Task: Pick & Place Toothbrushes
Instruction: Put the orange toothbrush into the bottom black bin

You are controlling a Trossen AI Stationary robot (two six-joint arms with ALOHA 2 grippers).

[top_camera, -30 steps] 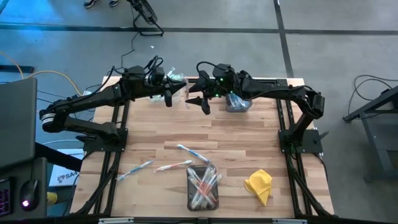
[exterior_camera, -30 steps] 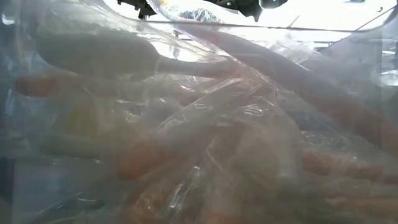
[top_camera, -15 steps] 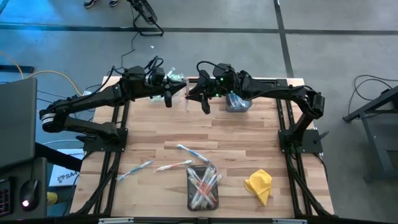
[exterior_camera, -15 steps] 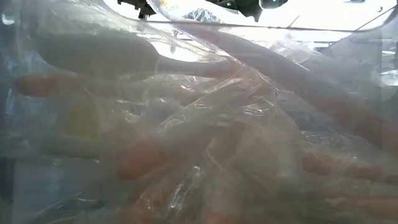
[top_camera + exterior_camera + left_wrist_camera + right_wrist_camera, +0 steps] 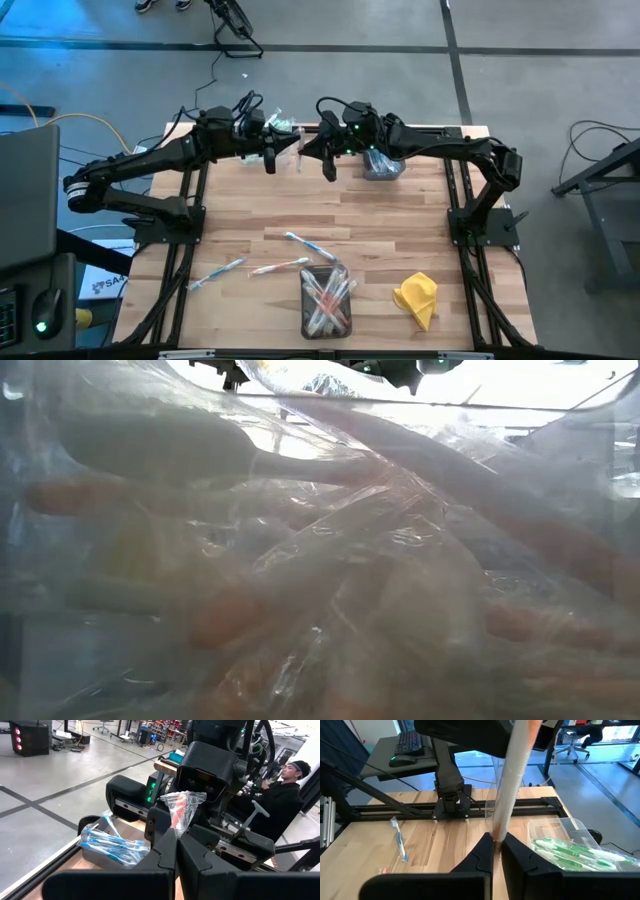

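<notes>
A wrapped toothbrush (image 5: 300, 150) with a pink-red accent hangs in the air over the table's far part, between my two grippers. My left gripper (image 5: 272, 152) comes from the left and my right gripper (image 5: 326, 160) from the right; both are shut on it. Three loose toothbrushes (image 5: 278, 267) lie flat on the wood near the front. In the low view, wrapped toothbrushes (image 5: 300, 560) right in front of the lens hide most of the view. My left gripper pinches the toothbrush between its two fingertips (image 5: 176, 837), coming level from the table's left. The crumpled wrapper end (image 5: 183, 802) sticks up past the fingers. The toothbrush is clear of the table. My right gripper pinches the lower end of the shaft (image 5: 497, 836) between its two fingertips, coming from the table's right and slanting slightly down. The white shaft (image 5: 512, 770) rises steeply from the fingers toward the left gripper. It is lifted clear of the table.
A bin of blue toothbrushes (image 5: 383, 165) stands at the far right and a bin of green ones (image 5: 570, 851) at the far middle. A bin of pink-red ones (image 5: 327, 300) stands at the front, with a yellow cloth (image 5: 417, 298) to its right. A person (image 5: 287, 785) sits beyond the table.
My right gripper has shut on the toothbrush that my left gripper holds up; its fingers stood spread on either side of it a second ago. Both arms have kept their places.
</notes>
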